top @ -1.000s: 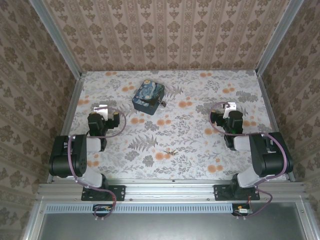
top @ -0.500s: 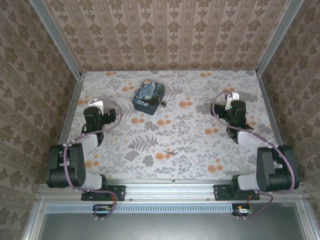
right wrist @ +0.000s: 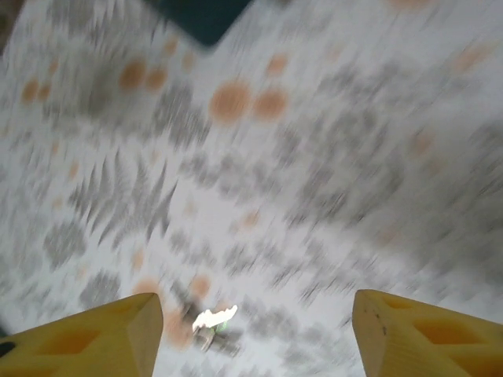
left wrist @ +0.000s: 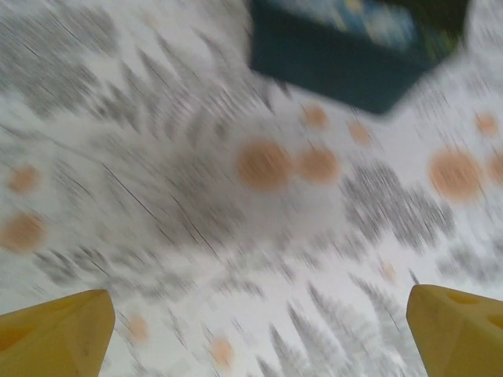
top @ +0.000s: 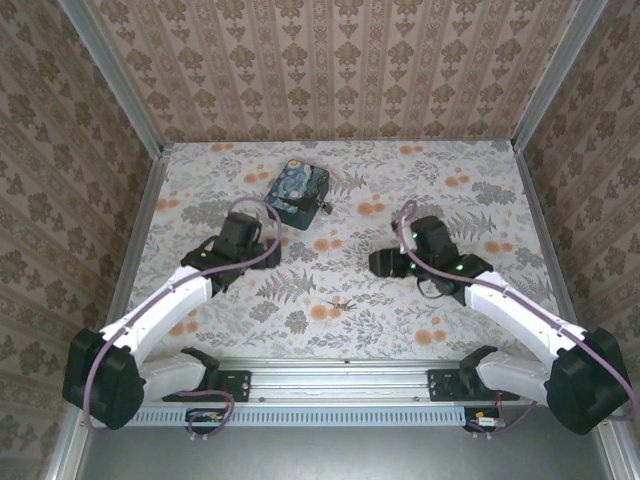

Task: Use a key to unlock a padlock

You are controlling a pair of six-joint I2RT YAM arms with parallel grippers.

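Both arms have swung in from the table's side edges toward its middle since half a second ago. My left gripper (left wrist: 255, 338) now reaches toward the blue box (top: 298, 193), and my right gripper (right wrist: 251, 338) hangs over the table (top: 470, 170) a little right of centre. The left has its jaws spread wide and the right is partly closed, with nothing between the yellow fingers (left wrist: 55, 334) of either, and both wrist views are smeared by motion. The padlock (top: 323, 206) is a tiny dark-grey speck touching the box's right side, toward the far edge of the table, too small for me to make out its shackle. The key (top: 342, 303) is a thin dark sliver lying flat close to the near edge, about midway between the two arm bases and well apart from the box. The table wears a pale print of grey ferns and orange blossoms. Brown patterned walls (top: 330, 60) close it in on three sides, and a metal rail (top: 340, 380) runs along the near edge.
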